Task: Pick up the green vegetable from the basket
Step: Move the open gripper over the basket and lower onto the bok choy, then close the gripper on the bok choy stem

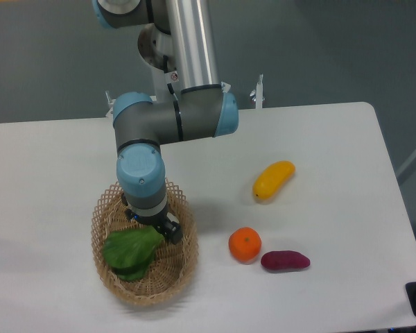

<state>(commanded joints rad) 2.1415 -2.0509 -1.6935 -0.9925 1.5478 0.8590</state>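
White table (pixel 69 166) against a grey wall, gripper (pixel 163 227) lowered inside the basket (pixel 173 284), finger spread hidden, above the green vegetable (pixel 132 251), yellow fruit (pixel 273 180) well apart.

Green vegetable (pixel 132 251) lies in basket (pixel 163 291), hand (pixel 154 225) above.

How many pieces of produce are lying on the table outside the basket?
3. A yellow fruit lies right of the arm, an orange sits nearer the front, and a purple vegetable lies just right of the orange. The green vegetable is inside the basket.
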